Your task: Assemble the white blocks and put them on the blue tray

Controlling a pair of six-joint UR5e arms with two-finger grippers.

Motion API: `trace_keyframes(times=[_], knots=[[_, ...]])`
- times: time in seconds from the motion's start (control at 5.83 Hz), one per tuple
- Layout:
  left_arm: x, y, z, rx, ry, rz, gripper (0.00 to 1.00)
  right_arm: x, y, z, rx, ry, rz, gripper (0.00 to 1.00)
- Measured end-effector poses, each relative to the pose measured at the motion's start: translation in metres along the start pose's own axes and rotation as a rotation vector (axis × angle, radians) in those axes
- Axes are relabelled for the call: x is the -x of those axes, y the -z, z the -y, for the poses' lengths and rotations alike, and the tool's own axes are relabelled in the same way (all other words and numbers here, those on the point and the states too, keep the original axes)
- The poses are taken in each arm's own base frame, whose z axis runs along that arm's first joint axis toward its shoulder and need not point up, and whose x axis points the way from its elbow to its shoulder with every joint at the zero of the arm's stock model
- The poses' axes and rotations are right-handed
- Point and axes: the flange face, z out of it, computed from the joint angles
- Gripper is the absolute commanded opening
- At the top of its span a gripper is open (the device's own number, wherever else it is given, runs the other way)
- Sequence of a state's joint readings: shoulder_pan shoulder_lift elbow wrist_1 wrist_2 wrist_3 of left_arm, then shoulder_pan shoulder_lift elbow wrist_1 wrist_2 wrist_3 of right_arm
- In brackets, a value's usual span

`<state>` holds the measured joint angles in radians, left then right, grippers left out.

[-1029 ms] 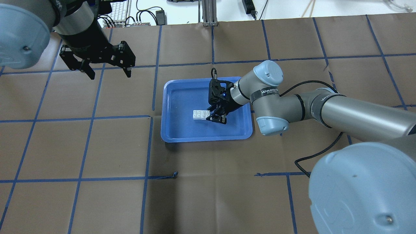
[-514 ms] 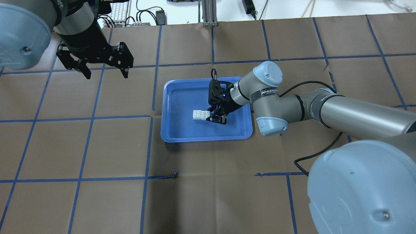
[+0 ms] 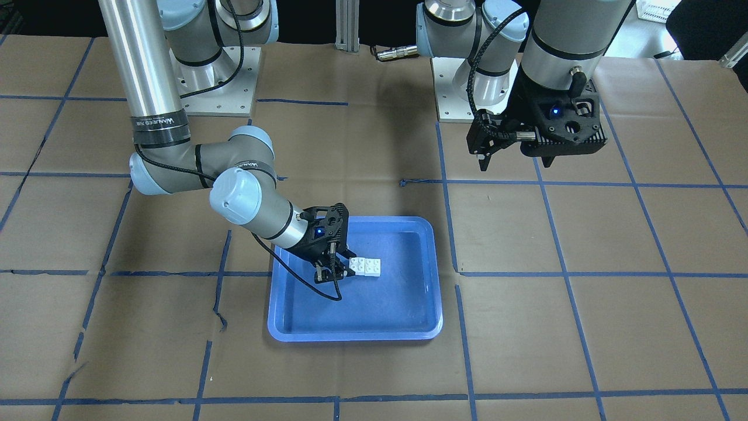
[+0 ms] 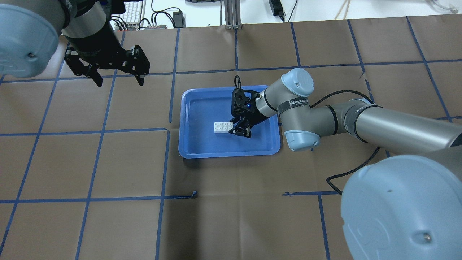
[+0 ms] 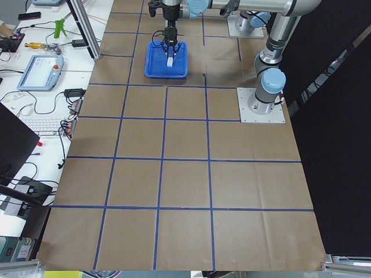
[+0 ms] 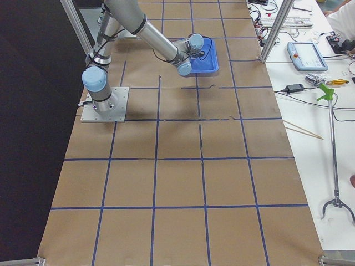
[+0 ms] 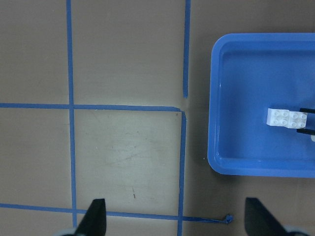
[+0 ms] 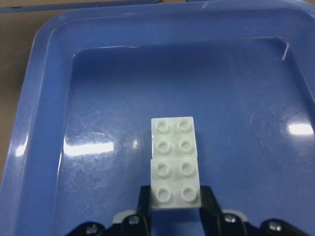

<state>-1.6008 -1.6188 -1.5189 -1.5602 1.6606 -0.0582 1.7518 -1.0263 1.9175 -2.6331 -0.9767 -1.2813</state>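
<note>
Blocks [image 4: 223, 127] amid tray [image 4: 202, 108], well off rims

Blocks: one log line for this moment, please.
blocks joined, in tray | right hand shut on blocks | left hand open, empty, off tray

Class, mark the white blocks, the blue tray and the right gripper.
white blocks [image 8: 174, 158]: right wrist view, seam between their studded tops.
blue tray [image 4: 205, 144]: overhead view, bare floor.
right gripper [image 8: 175, 192]: right wrist view, midway between fingertips.
</note>
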Motion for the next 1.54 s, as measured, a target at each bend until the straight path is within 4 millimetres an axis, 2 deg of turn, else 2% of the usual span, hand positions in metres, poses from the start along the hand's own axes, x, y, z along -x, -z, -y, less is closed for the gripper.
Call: trace_keyframes(times=[0.51, 0.86, 1.37, 1.54], knots=[[0.0003, 0.0062, -0.0023, -0.012, 0.002, -0.002, 0.99, -0.0002, -0.0012, -0.0007, 0.0, -0.001, 0.0, 0.35], [0.0004, 0.0077, -0.0032, -0.015, 0.002, -0.002, 0.99, 0.0, -0.0014, -0.0009, 0.0, -0.003, 0.002, 0.53], [0.0004, 0.0077, -0.0033, -0.015, 0.002, -0.002, 0.99, 0.0, -0.0014, -0.0009, 0.0, -0.003, 0.002, 0.57], [0.0006, 0.0076, -0.0033, -0.015, 0.003, -0.002, 0.99, -0.0001, -0.0013, -0.0008, -0.001, -0.003, 0.002, 0.65]])
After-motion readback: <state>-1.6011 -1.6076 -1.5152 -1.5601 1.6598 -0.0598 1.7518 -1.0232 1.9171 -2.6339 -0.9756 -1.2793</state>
